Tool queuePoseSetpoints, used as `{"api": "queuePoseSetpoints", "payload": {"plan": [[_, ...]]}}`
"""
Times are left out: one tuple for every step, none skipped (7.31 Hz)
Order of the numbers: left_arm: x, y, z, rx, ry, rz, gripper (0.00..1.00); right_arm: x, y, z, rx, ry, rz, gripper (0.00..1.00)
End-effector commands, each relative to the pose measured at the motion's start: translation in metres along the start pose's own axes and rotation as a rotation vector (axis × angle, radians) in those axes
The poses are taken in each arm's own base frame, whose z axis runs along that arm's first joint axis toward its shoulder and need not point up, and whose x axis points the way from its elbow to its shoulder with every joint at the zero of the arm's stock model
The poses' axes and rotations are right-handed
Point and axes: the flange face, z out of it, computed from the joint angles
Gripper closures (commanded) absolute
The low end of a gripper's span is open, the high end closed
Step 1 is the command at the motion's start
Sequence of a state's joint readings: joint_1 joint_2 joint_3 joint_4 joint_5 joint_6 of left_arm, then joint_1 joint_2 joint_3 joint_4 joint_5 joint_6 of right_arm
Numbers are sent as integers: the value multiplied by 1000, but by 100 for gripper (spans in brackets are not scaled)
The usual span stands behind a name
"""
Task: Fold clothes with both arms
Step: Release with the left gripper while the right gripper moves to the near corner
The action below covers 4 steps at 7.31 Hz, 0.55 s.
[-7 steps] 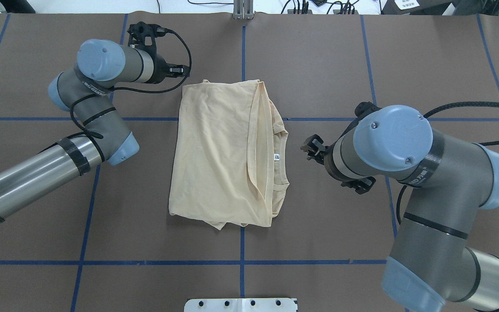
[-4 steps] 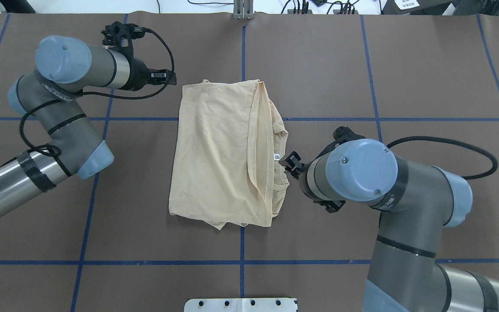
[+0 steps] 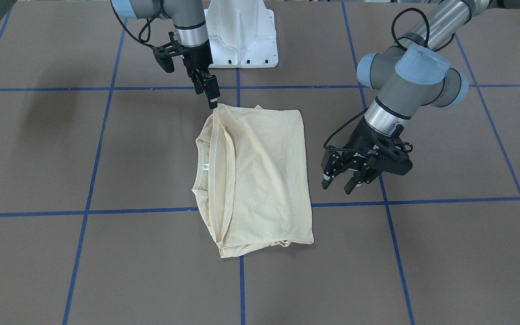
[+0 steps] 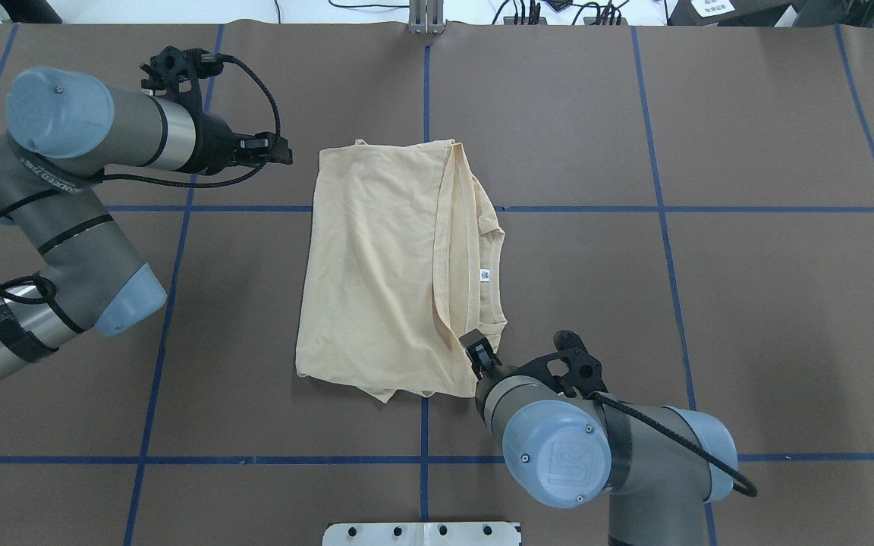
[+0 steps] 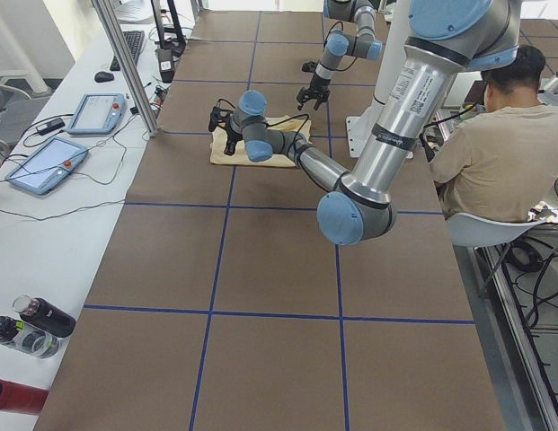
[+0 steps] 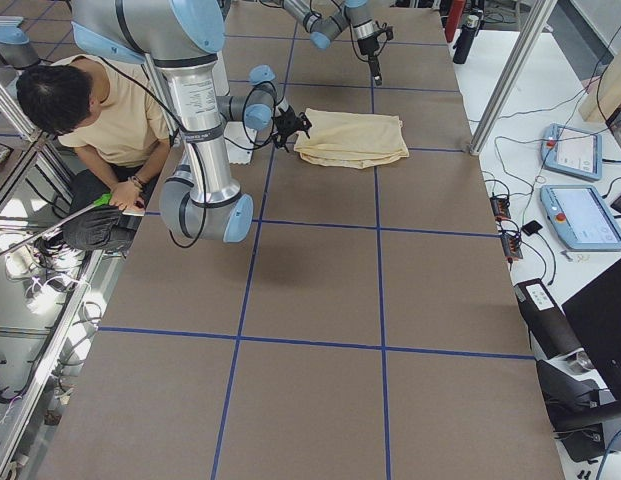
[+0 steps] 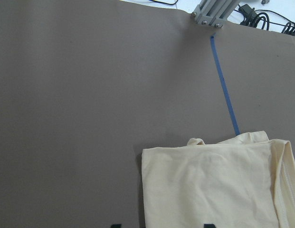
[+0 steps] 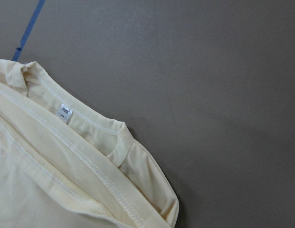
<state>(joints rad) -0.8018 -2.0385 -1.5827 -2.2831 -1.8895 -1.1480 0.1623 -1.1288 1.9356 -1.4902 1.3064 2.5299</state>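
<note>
The cream-yellow shirt (image 4: 376, 265) lies folded into a rectangle mid-table, collar and white neck tag (image 4: 485, 274) on its right side; the print is hidden. It also shows in the front view (image 3: 264, 171). My left gripper (image 4: 283, 156) is open and empty above the mat, left of the shirt's far left corner; its spread fingers show in the front view (image 3: 337, 184). My right gripper (image 4: 475, 347) is at the shirt's near right corner, jaws apart as far as the front view (image 3: 211, 100) shows. The right wrist view shows the collar and tag (image 8: 65, 113), no fingers.
The brown mat carries blue tape lines (image 4: 425, 91). The white pedestal base (image 3: 242, 40) stands at the near edge. A metal post (image 4: 425, 19) rises at the far edge. A seated operator (image 5: 481, 153) is beside the robot. Pendants and bottles lie on the side bench (image 5: 45, 162).
My right arm has swung from beside the collar down to the shirt's near right corner. My left arm has drawn back to the left, away from the shirt. The shirt has not moved.
</note>
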Motion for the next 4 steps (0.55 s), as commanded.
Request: {"api": "queuePoseSetpoints", "payload": {"plan": [[0, 0, -1, 3, -1, -16, 34, 2, 10, 13, -19, -58, 40, 2], [-1, 1, 0, 0, -2, -16, 35, 3, 11, 18, -24, -62, 41, 5], [-1, 1, 1, -1, -3, -17, 35, 2, 17, 23, -24, -60, 40, 8], [-1, 1, 0, 1, -2, -16, 35, 1, 18, 24, -22, -59, 36, 12]]}}
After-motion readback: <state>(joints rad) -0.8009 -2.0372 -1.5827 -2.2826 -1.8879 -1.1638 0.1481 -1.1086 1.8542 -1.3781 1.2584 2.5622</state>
